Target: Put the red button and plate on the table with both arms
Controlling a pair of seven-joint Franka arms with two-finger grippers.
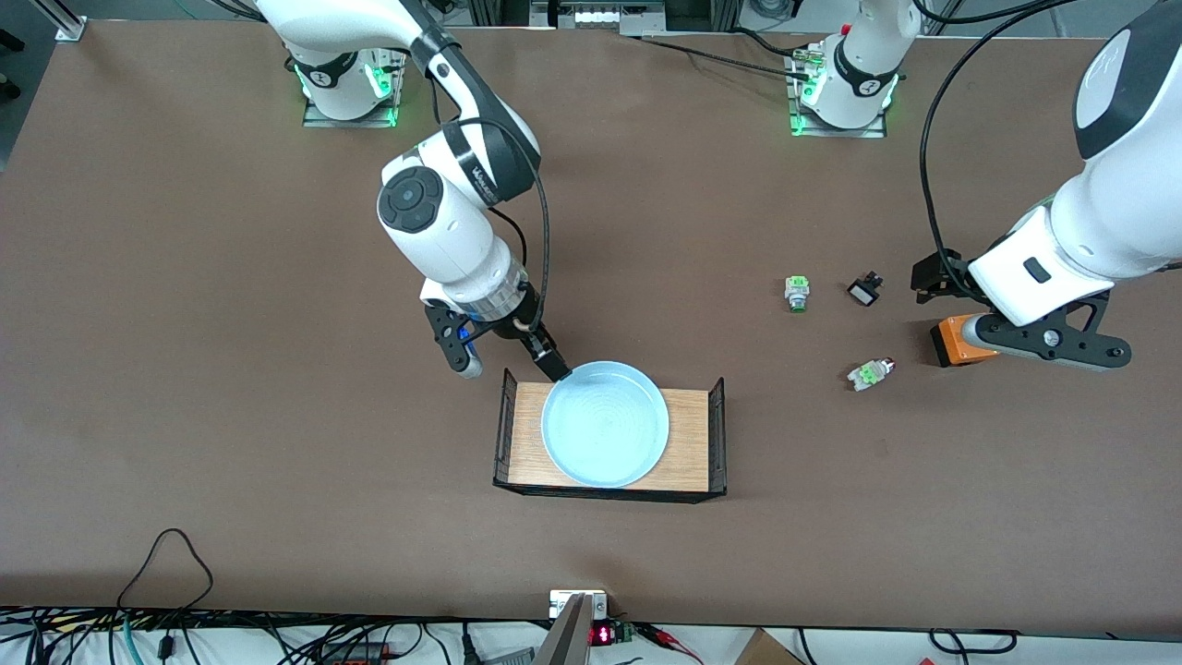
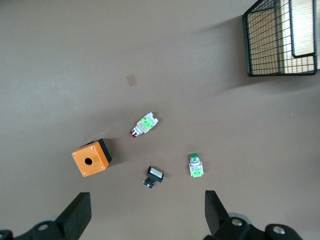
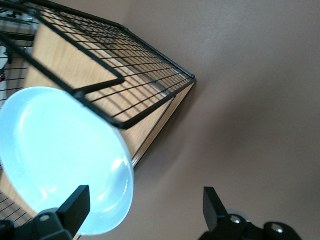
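The pale blue plate (image 1: 605,423) lies on a small light-wood shelf (image 1: 688,434), and it also shows in the right wrist view (image 3: 60,155). My right gripper (image 1: 511,363) is open in the air well above the plate's rim on the side toward the right arm's end. One finger (image 1: 554,365) is above the plate near its rim, the other is outside it over the table (image 1: 231,369). The red button (image 1: 870,373) lies on its side on the table toward the left arm's end, and also shows in the left wrist view (image 2: 144,124). My left gripper (image 1: 934,279) is open and empty in the air above the small parts (image 2: 147,215).
An orange box (image 1: 956,340) sits under the left arm, beside the red button (image 2: 91,158). A grey-white button with a green end (image 1: 796,293) and a black switch (image 1: 864,290) lie farther from the front camera than the red button. The shelf has black mesh ends (image 3: 125,75).
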